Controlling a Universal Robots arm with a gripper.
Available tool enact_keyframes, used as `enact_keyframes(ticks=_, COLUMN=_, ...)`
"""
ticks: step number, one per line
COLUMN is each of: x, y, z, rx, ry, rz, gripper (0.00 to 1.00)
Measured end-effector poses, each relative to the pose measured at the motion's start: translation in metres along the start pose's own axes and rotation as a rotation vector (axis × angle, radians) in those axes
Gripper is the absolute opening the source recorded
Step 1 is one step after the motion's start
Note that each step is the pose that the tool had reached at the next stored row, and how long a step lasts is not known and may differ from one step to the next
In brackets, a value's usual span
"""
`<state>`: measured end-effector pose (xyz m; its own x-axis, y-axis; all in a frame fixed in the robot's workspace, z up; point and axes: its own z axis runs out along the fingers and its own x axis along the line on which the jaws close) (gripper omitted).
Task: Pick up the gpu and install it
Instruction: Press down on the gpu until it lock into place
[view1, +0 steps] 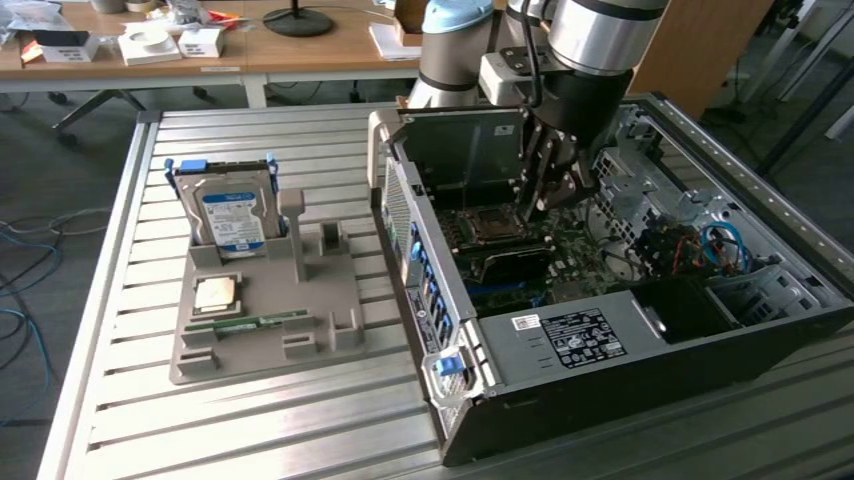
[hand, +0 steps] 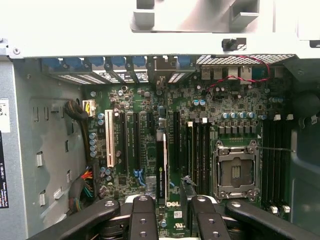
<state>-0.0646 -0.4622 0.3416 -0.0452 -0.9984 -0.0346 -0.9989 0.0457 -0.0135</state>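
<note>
The gpu (hand: 161, 165) is a thin dark card seen edge-on, standing in a slot of the green motherboard (hand: 125, 100) inside the open computer case (view1: 434, 290). In the exterior view the gpu (view1: 510, 262) is a dark slab low in the case. My gripper (view1: 558, 195) hangs above it. In the wrist view the gripper (hand: 171, 215) straddles the card's line. Its black fingers (hand: 144, 215) stand apart, open, with the board's white lettering showing between them, and I see no contact with the card.
An empty processor socket (hand: 236, 170) lies beside the card slots. On the exterior view's left, a grey holder tray (view1: 267, 340) carries a hard drive (view1: 230, 215), a processor chip (view1: 218, 293) and a memory stick (view1: 254, 323). Case walls and cables (view1: 721, 245) surround the board.
</note>
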Motion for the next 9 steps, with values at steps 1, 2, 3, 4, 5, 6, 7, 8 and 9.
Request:
enact_keyframes(ticks=1, x=0.0000, y=0.0000, z=0.0000, rx=0.0000, ry=0.0000, rz=0.000, gripper=0.33)
enact_keyframes(ticks=2, x=0.0000, y=0.0000, z=0.0000, rx=0.0000, ry=0.0000, rz=0.000, gripper=0.33)
enact_keyframes(ticks=3, x=0.0000, y=0.0000, z=0.0000, rx=0.0000, ry=0.0000, rz=0.000, gripper=0.33)
enact_keyframes(ticks=4, x=0.0000, y=0.0000, z=0.0000, rx=0.0000, ry=0.0000, rz=0.000, gripper=0.33)
enact_keyframes(ticks=5, x=0.0000, y=0.0000, z=0.0000, rx=-0.0001, ry=0.0000, rz=0.000, gripper=0.33)
enact_keyframes(ticks=6, x=0.0000, y=0.0000, z=0.0000, rx=-0.0001, ry=0.0001, rz=0.000, gripper=0.33)
enact_keyframes(ticks=7, x=0.0000, y=0.0000, z=0.0000, rx=0.0000, ry=0.0000, rz=0.000, gripper=0.33)
enact_keyframes(ticks=8, x=0.0000, y=0.0000, z=0.0000, rx=0.0000, ry=0.0000, rz=0.000, gripper=0.32)
enact_keyframes(ticks=9, x=0.0000, y=0.0000, z=0.0000, rx=0.0000, ry=0.0000, rz=0.000, gripper=0.32)
